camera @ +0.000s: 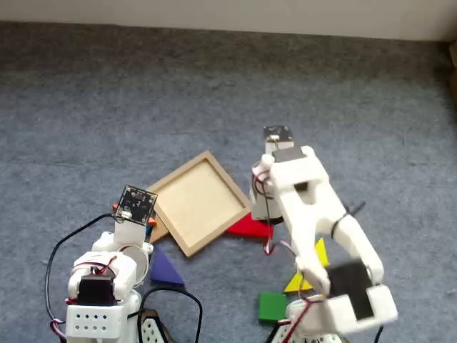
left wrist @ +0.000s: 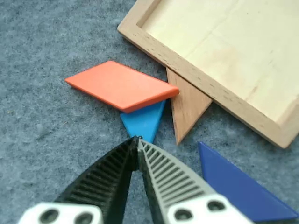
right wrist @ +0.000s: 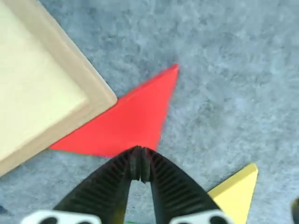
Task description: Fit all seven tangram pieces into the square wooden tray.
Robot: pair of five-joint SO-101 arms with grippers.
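The square wooden tray lies turned on the grey carpet, its floor bare wood. My left gripper is shut, tips at the point of a light blue triangle. On that triangle rests an orange parallelogram; a wooden triangle pokes from under the tray rim. A dark blue triangle lies beside my left fingers. My right gripper is shut, tips at the edge of the red triangle, which touches the tray corner. A yellow triangle lies close by.
A green square sits near the right arm's base, next to the yellow triangle. The dark blue triangle lies by the left arm's base. Open carpet stretches beyond the tray toward the far wall.
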